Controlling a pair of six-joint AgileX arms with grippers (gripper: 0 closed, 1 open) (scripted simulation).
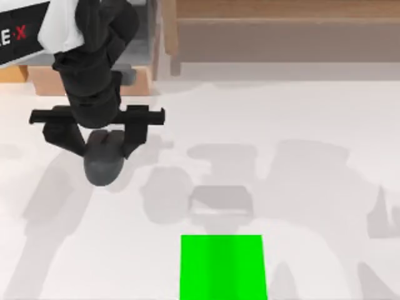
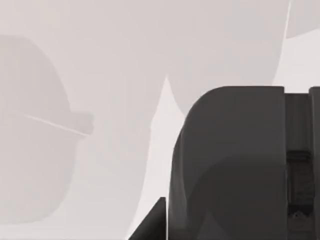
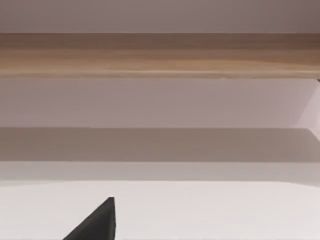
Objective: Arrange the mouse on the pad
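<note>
**Mouse held at the back left, pad waiting at the front**

The mouse [image 1: 104, 159] hangs between the two black fingers of the left gripper [image 1: 103, 142] over the back-left part of the white table [image 1: 312, 125]. The jaws are pinching it across its width, one finger on each flank, with the rounded nose sticking out past the fingertips toward the front. In the left wrist view its dark grey shell [image 2: 230, 165] looms close against the pale table. The green pad [image 1: 222, 267] lies well apart from it, at the front edge near the middle.

By its look, the mouse is a stiff, light plastic shell that will neither bend nor crush under a modest squeeze. The smooth, curved sides are the weak point: they could slide or twist out of flat fingers. The flanks near mid-body, where the grip now sits, seem the soundest place to hold, since the body there is narrowest and the sides most nearly parallel.

The right arm is parked off to the right; whether its jaws are spread I cannot tell.
</note>
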